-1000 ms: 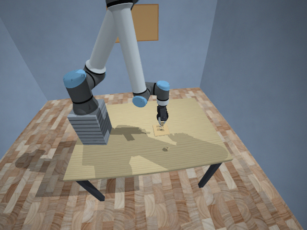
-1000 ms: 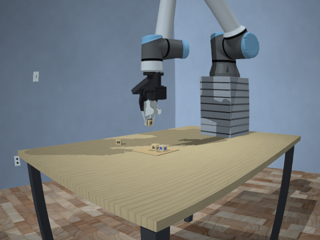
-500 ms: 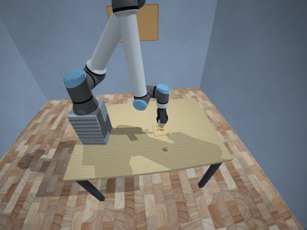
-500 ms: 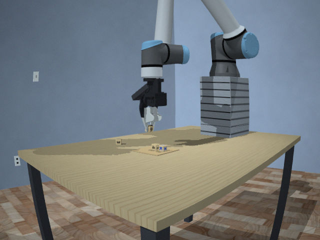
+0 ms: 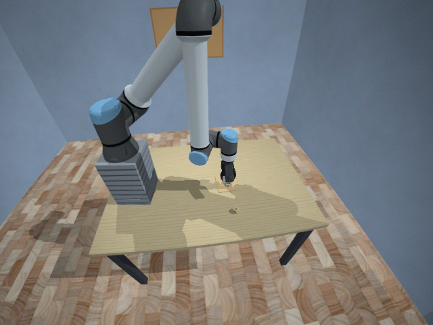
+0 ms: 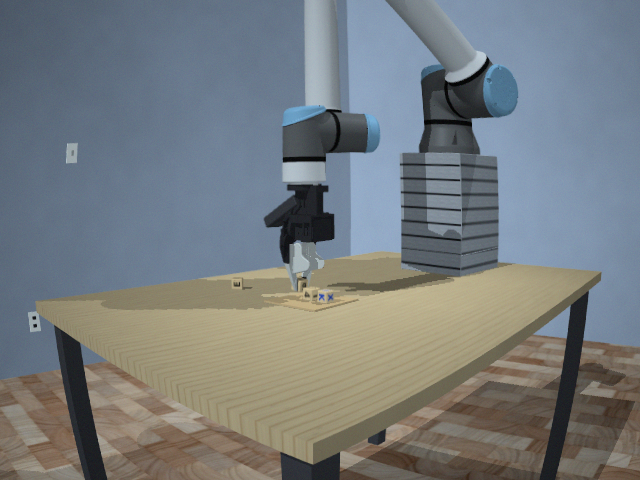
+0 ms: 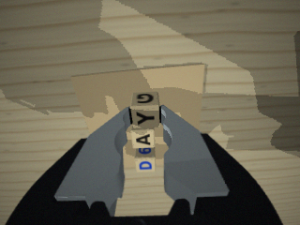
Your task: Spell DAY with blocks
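My gripper [image 5: 227,183] [image 6: 301,283] [image 7: 145,107] is shut on the Y block [image 6: 302,284] [image 7: 145,118], whose Y faces up and whose side shows a G in the wrist view. The Y block hangs slightly above the mat [image 5: 221,190] [image 6: 315,308] [image 7: 187,81], just beyond the A block [image 6: 310,293] [image 7: 142,139]. The D block [image 6: 326,296] [image 7: 145,164] sits at the other side of the A block; both rest on the mat with letters up. The fourth block [image 5: 236,209] [image 6: 236,283] lies off the mat; its top letter is not legible. The exact height of the Y block is hard to tell.
The wooden table [image 5: 168,223] [image 6: 232,351] bears the mat and blocks. The robot's ribbed grey pedestal [image 5: 127,183] [image 6: 431,217] stands at the base end. The arm's shadow falls across the table and partly over the mat.
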Available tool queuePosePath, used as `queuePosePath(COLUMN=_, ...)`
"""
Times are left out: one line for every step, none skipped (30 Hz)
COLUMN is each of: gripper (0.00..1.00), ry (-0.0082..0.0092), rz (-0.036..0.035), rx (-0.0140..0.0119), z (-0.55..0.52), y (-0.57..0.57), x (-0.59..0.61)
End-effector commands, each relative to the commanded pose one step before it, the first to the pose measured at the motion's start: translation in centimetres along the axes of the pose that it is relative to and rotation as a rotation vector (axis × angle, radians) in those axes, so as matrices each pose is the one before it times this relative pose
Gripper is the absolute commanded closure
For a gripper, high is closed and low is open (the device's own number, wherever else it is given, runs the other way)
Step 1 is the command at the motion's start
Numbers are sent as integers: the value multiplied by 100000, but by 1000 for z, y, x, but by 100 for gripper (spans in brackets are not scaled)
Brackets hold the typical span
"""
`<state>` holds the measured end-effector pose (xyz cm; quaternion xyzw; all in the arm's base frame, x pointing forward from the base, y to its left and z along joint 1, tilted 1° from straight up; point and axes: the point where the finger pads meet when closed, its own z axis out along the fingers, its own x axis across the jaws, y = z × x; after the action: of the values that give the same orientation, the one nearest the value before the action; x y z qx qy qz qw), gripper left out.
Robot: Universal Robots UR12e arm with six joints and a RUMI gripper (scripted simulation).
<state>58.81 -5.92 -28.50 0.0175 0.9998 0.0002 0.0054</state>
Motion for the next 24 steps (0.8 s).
queuePosePath(gripper=95, ry=-1389, rz=180, rx=350, z=1013, y=-422, x=-788)
queuePosePath(gripper=95, ry=0, rz=0, rx=0, z=0, y=0, x=0)
queuePosePath(gripper=95, ry=0, rz=0, rx=0, z=0, y=0, x=0)
queuePosePath(gripper=95, ry=0, rz=-5, rx=0, z=64, y=4, x=0)
queuePosePath(gripper=95, ry=0, rz=-3, rx=0, z=35, y=2, x=0)
queuePosePath(gripper=95, ry=0, rz=-3, rx=0, z=14, y=2, x=0)
queuePosePath(gripper=95, ry=-87, rz=-2, rx=31, z=-50, y=-14, x=-43)
queuePosePath(gripper=95, ry=-65, rz=0, rx=23, z=-39, y=-11, x=-32)
queuePosePath(gripper=95, ry=-30, rz=0, rx=11, z=-18, y=-5, x=-15)
queuePosePath(gripper=95, ry=28, rz=0, rx=-10, z=1, y=10, x=27)
queuePosePath(gripper=95, ry=64, rz=0, rx=-23, z=7, y=16, x=46)
queuePosePath(gripper=95, ry=57, rz=0, rx=-20, z=7, y=14, x=39)
queuePosePath(gripper=95, ry=39, rz=0, rx=-14, z=5, y=9, x=26)
queuePosePath(gripper=95, ry=20, rz=0, rx=-7, z=2, y=4, x=12)
queuePosePath(gripper=95, ry=6, rz=0, rx=-2, z=1, y=1, x=2)
queuePosePath(gripper=95, ry=3, rz=0, rx=-1, z=0, y=0, x=1)
queuePosePath(gripper=95, ry=1, rz=0, rx=0, z=0, y=0, x=0)
queuePosePath(gripper=95, ry=0, rz=0, rx=0, z=0, y=0, x=0)
queuePosePath(gripper=95, ry=0, rz=0, rx=0, z=0, y=0, x=0)
queuePosePath(gripper=95, ry=0, rz=0, rx=0, z=0, y=0, x=0)
queuePosePath(gripper=95, ry=0, rz=0, rx=0, z=0, y=0, x=0)
queuePosePath(gripper=95, ry=0, rz=0, rx=0, z=0, y=-1, x=-1)
queuePosePath(gripper=95, ry=-2, rz=-1, rx=1, z=0, y=-5, x=-3)
queuePosePath(gripper=95, ry=-4, rz=-3, rx=2, z=0, y=-12, x=-7)
